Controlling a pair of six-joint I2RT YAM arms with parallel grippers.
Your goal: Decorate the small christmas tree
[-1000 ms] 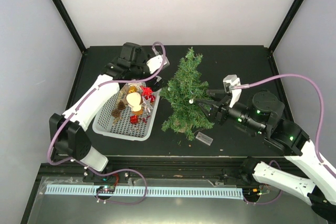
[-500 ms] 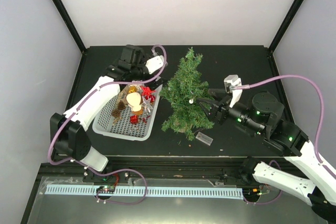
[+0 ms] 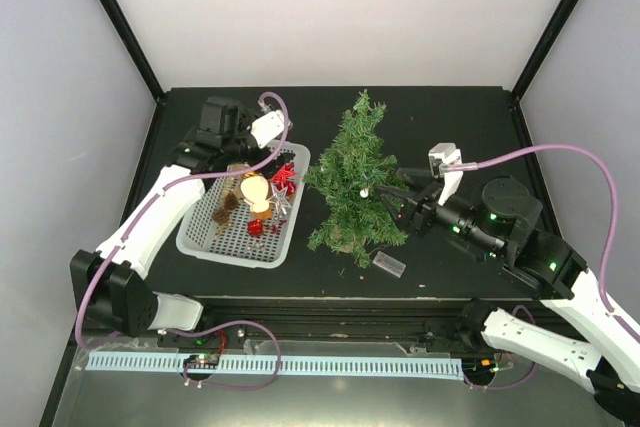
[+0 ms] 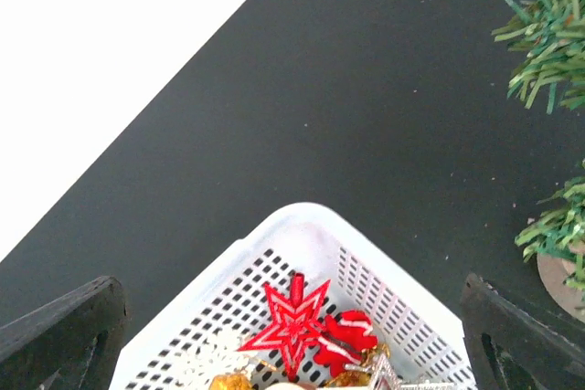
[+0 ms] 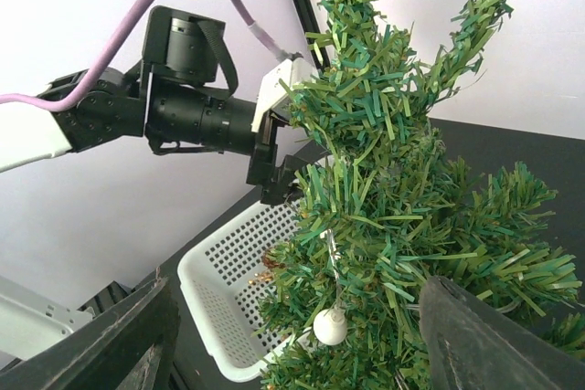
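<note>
Basically, the small christmas tree [image 3: 352, 187] stands upright on the black table [image 3: 460, 117], just right of the white basket [image 3: 200, 237], between the two arms. The right claw [image 5: 300, 288] is spread wide, nothing pinched, tips right at the branches on the tree's right side. A white ball [image 5: 330, 326] hangs on a thin thread just in front of it.

Main risk here: any sideways push or a snag on the needles likely tips the light tree toward the basket, or shakes the ball off.

The left claw [image 4: 291, 285] is spread wide too, empty, hovering over the basket's far corner above a red star [image 4: 294, 321]. The ornaments lie in a heap, so a grab could lift two at once or catch the mesh wall. A caught wall could drag the basket into the tree.
</note>
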